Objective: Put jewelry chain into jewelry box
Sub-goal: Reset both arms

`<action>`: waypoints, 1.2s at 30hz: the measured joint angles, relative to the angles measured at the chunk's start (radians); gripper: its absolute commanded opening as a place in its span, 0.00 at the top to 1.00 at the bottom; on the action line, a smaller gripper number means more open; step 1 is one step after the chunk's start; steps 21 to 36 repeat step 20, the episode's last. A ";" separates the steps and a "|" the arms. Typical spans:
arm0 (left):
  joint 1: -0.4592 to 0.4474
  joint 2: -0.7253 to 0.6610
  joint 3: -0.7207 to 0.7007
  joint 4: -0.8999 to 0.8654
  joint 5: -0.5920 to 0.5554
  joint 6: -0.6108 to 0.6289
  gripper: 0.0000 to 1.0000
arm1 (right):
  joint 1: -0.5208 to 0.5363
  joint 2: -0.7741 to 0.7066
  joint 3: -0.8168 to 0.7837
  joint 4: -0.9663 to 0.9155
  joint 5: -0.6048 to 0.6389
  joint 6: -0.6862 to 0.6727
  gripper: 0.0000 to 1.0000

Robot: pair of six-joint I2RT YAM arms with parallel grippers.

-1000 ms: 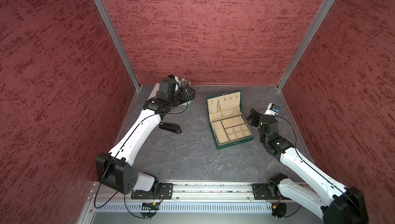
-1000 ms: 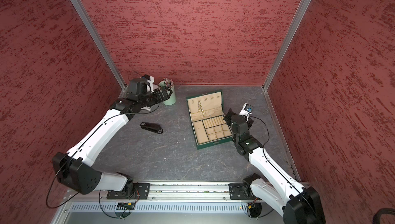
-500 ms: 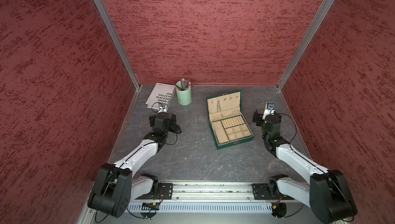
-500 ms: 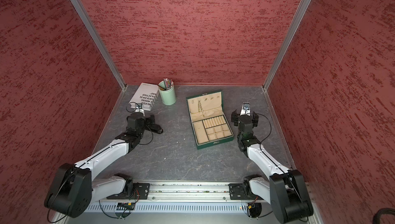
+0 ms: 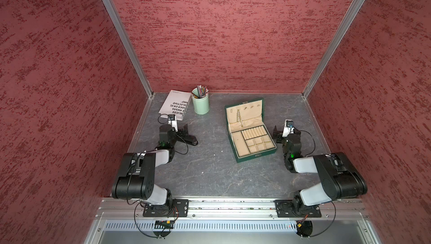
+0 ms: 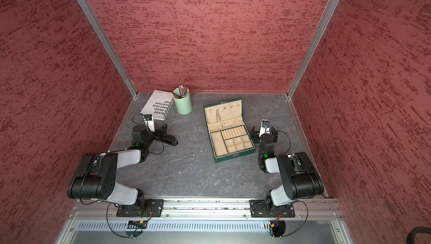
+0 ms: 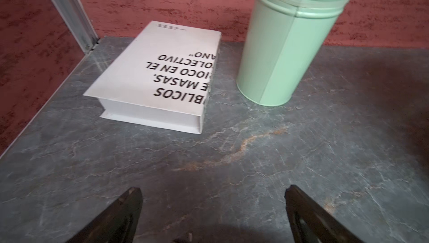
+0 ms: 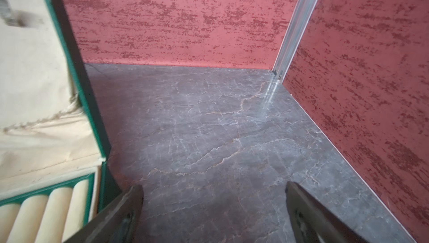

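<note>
Spreading wide apart, the left fingers (image 7: 125,211) hold nothing, with only bare desk (image 7: 232,160) between them. The right fingers (image 8: 306,211) stand just as wide and just as empty, near the side of the jewelry box (image 5: 255,156) and apparently clear of it. Beyond them the box lies open, and in both top views the jewelry chain (image 5: 238,114) hangs down the beige lining of the raised lid, seemingly from one of the hooks, with its lower end at the pocket above the ring rolls. Judged from that, the task looks done: the chain is inside the box, neither arm carries anything, and both are folded low near their bases. Farther out, a black stapler (image 5: 189,140) lies just beside the left fingers, and a white book (image 7: 162,72) and a mint pencil cup (image 7: 278,56) stand toward the back wall.
</note>
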 measured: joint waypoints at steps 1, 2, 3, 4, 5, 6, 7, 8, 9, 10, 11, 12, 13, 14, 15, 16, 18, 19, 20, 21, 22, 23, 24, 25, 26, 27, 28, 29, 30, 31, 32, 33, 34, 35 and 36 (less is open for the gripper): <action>0.010 0.008 -0.023 0.032 -0.011 -0.012 0.00 | -0.003 0.006 0.000 -0.003 -0.008 0.001 0.01; 0.013 0.016 -0.042 0.059 -0.025 -0.019 0.00 | -0.006 0.011 0.008 -0.016 -0.013 0.004 0.01; 0.013 0.023 -0.054 0.074 -0.033 -0.024 0.00 | -0.012 0.014 0.023 -0.036 -0.019 0.011 0.01; 0.012 0.027 -0.061 0.087 -0.039 -0.031 0.00 | -0.024 0.014 0.040 -0.052 -0.037 0.023 0.01; 0.009 0.029 -0.063 0.101 -0.048 -0.034 0.00 | -0.036 0.014 0.051 -0.056 -0.045 0.029 0.01; 0.007 0.029 -0.063 0.113 -0.055 -0.038 0.00 | -0.050 0.012 0.061 -0.060 -0.054 0.039 0.01; 0.005 0.029 -0.063 0.126 -0.060 -0.039 0.00 | -0.059 0.012 0.066 -0.061 -0.059 0.045 0.01; 0.002 0.029 -0.063 0.139 -0.067 -0.039 0.00 | -0.068 0.012 0.069 -0.062 -0.062 0.050 0.01; -0.002 0.029 -0.062 0.146 -0.075 -0.039 0.00 | -0.072 0.012 0.069 -0.065 -0.065 0.053 0.01; -0.006 0.029 -0.061 0.151 -0.079 -0.038 0.00 | -0.072 0.012 0.069 -0.072 -0.068 0.058 0.01; -0.010 0.029 -0.060 0.153 -0.083 -0.038 0.00 | -0.072 0.012 0.069 -0.077 -0.072 0.061 0.01; -0.012 0.029 -0.059 0.156 -0.084 -0.038 0.00 | -0.072 0.012 0.069 -0.081 -0.075 0.063 0.01; -0.015 0.029 -0.058 0.158 -0.086 -0.038 0.00 | -0.072 0.012 0.069 -0.083 -0.077 0.065 0.01; -0.015 0.029 -0.058 0.159 -0.087 -0.038 0.00 | -0.072 0.012 0.069 -0.084 -0.079 0.066 0.01; -0.015 0.029 -0.058 0.161 -0.087 -0.037 0.00 | -0.072 0.012 0.069 -0.085 -0.081 0.068 0.01; -0.015 0.029 -0.058 0.161 -0.088 -0.037 0.00 | -0.072 0.012 0.069 -0.087 -0.082 0.068 0.01; -0.014 0.029 -0.057 0.161 -0.089 -0.037 0.00 | -0.072 0.012 0.069 -0.090 -0.082 0.068 0.01; -0.014 0.029 -0.057 0.161 -0.087 -0.038 0.00 | -0.072 0.012 0.069 -0.090 -0.083 0.068 0.01; -0.013 0.029 -0.057 0.161 -0.086 -0.038 0.00 | -0.072 0.012 0.069 -0.090 -0.083 0.068 0.01; -0.013 0.029 -0.057 0.161 -0.086 -0.038 0.00 | -0.072 0.012 0.069 -0.090 -0.083 0.068 0.01; -0.013 0.029 -0.057 0.161 -0.086 -0.038 0.00 | -0.072 0.012 0.069 -0.090 -0.083 0.068 0.01; -0.013 0.029 -0.057 0.161 -0.086 -0.038 0.00 | -0.072 0.012 0.069 -0.090 -0.083 0.068 0.01; -0.013 0.029 -0.057 0.161 -0.086 -0.038 0.00 | -0.072 0.012 0.069 -0.090 -0.083 0.068 0.01; -0.013 0.029 -0.057 0.161 -0.086 -0.038 0.00 | -0.072 0.012 0.069 -0.090 -0.083 0.068 0.01; -0.013 0.029 -0.057 0.161 -0.086 -0.038 0.00 | -0.072 0.012 0.069 -0.090 -0.083 0.068 0.01; -0.013 0.029 -0.057 0.161 -0.086 -0.038 0.00 | -0.072 0.012 0.069 -0.090 -0.083 0.068 0.01; -0.013 0.029 -0.057 0.161 -0.086 -0.038 0.00 | -0.072 0.012 0.069 -0.090 -0.083 0.068 0.01; -0.013 0.029 -0.057 0.161 -0.086 -0.038 0.00 | -0.072 0.012 0.069 -0.090 -0.083 0.068 0.01; -0.013 0.029 -0.057 0.161 -0.086 -0.038 0.00 | -0.072 0.012 0.069 -0.090 -0.083 0.068 0.01; -0.013 0.029 -0.057 0.161 -0.086 -0.038 0.00 | -0.072 0.012 0.069 -0.090 -0.083 0.068 0.01; -0.013 0.029 -0.057 0.161 -0.086 -0.038 0.00 | -0.072 0.012 0.069 -0.090 -0.083 0.068 0.01; -0.013 0.029 -0.057 0.161 -0.086 -0.038 0.00 | -0.072 0.012 0.069 -0.090 -0.083 0.068 0.01; -0.013 0.029 -0.057 0.161 -0.086 -0.038 0.00 | -0.072 0.012 0.069 -0.090 -0.083 0.068 0.01; -0.013 0.029 -0.057 0.161 -0.086 -0.038 0.00 | -0.072 0.012 0.069 -0.090 -0.083 0.068 0.01; -0.013 0.029 -0.057 0.161 -0.086 -0.038 0.00 | -0.072 0.012 0.069 -0.090 -0.083 0.068 0.01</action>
